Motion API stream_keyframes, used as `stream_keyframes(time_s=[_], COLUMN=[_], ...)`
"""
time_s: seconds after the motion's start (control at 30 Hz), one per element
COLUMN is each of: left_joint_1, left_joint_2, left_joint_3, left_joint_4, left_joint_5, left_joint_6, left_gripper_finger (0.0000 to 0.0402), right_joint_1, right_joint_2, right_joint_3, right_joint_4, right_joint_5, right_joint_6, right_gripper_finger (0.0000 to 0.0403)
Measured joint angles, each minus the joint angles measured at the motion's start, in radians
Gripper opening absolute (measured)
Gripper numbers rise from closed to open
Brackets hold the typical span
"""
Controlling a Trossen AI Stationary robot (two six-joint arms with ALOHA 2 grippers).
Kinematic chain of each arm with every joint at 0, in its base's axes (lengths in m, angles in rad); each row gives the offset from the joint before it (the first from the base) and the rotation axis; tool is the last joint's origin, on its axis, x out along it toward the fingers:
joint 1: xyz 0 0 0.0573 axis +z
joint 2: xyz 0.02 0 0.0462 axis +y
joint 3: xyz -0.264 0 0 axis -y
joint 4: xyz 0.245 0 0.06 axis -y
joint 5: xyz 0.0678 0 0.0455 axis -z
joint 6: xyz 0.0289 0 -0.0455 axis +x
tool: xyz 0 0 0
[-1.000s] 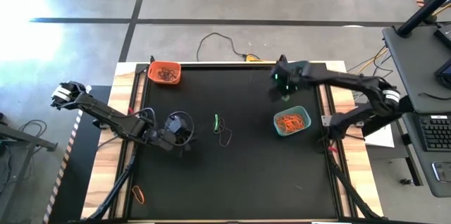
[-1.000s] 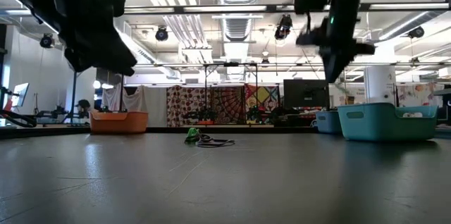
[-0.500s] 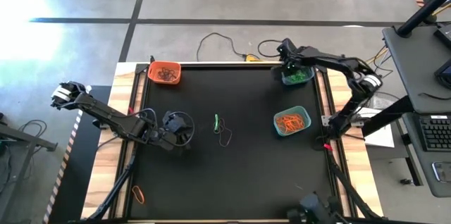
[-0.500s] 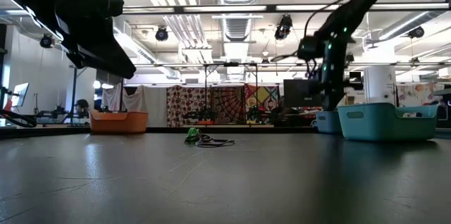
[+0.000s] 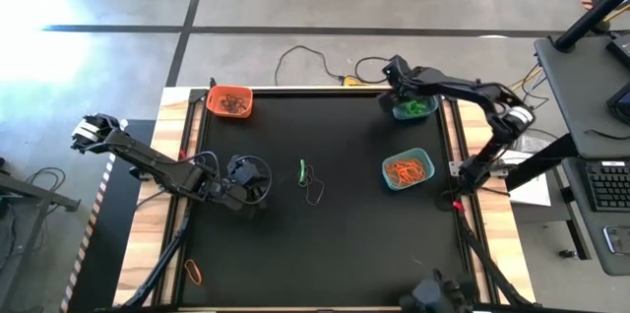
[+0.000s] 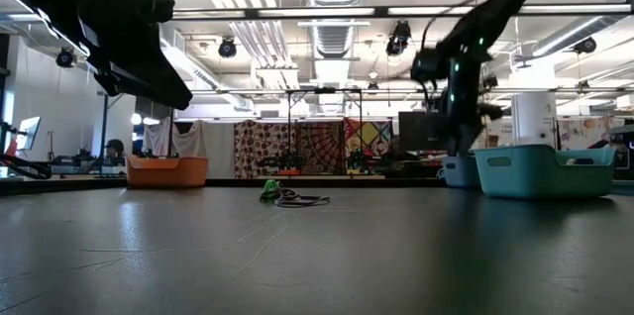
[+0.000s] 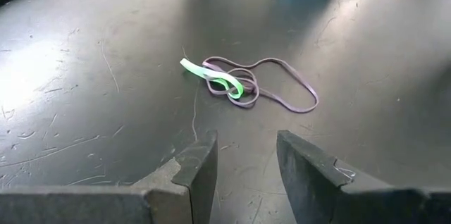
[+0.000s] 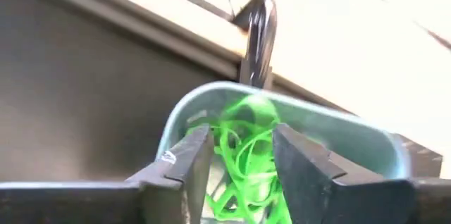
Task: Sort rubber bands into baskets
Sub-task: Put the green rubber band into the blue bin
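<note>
Near the table's middle a green rubber band [image 5: 303, 170] lies tangled with a dark one [image 5: 315, 193]; both show in the left wrist view [image 7: 239, 86]. My left gripper [image 7: 244, 162] hovers open just left of them [image 5: 251, 180]. My right gripper [image 8: 243, 155] stands open over the blue basket [image 5: 414, 107] at the far right, which holds green bands [image 8: 245, 150]; nothing shows between the fingers but those bands below. The orange basket [image 5: 229, 101] at the far left holds dark bands. The teal basket [image 5: 408, 169] at the right holds orange bands.
One orange band [image 5: 194, 272] lies on the black mat at the near left. A cable [image 5: 305, 57] runs along the floor behind the far edge. The mat's near half [image 5: 325, 254] holds no other objects.
My right gripper has swung toward the table's far right corner and sunk, coming to rest over the blue basket. The left arm has kept its place. The two bands at the middle lie as before.
</note>
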Motion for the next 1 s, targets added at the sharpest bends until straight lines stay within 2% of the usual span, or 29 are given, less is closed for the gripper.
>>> stream_keyframes(time_s=[0.13,0.33,0.53,0.63,0.77,0.87,1.0], left_joint_1=[0.0,0.0,0.0,0.0,0.0,0.0,0.0], left_joint_2=[0.0,0.0,0.0,0.0,0.0,0.0,0.0], left_joint_3=[0.0,0.0,0.0,0.0,0.0,0.0,0.0], left_joint_4=[0.0,0.0,0.0,0.0,0.003,0.011,0.019], left_joint_5=[0.0,-0.001,-0.001,-0.001,-0.001,-0.001,-0.001], left_joint_6=[0.0,0.0,0.0,0.0,0.0,0.0,0.0], left_gripper_finger=[0.0131,0.0131,0.0131,0.0131,0.0131,0.0131,0.0131], right_joint_1=[0.04,0.187,0.418,0.553,0.694,0.758,0.777], right_joint_2=[-0.11,-0.255,-0.298,-0.264,-0.159,-0.046,0.115], right_joint_3=[0.0,0.0,0.0,-0.001,0.0,0.03,0.126], right_joint_4=[-0.002,0.004,0.067,0.155,0.301,0.354,0.362], right_joint_5=[0.0,-0.106,-0.354,-0.359,-0.312,-0.278,-0.229], right_joint_6=[0.021,0.063,0.005,0.078,0.23,0.332,0.394], right_gripper_finger=[0.0159,0.0166,0.0156,0.0153,0.0155,0.016,0.0168])
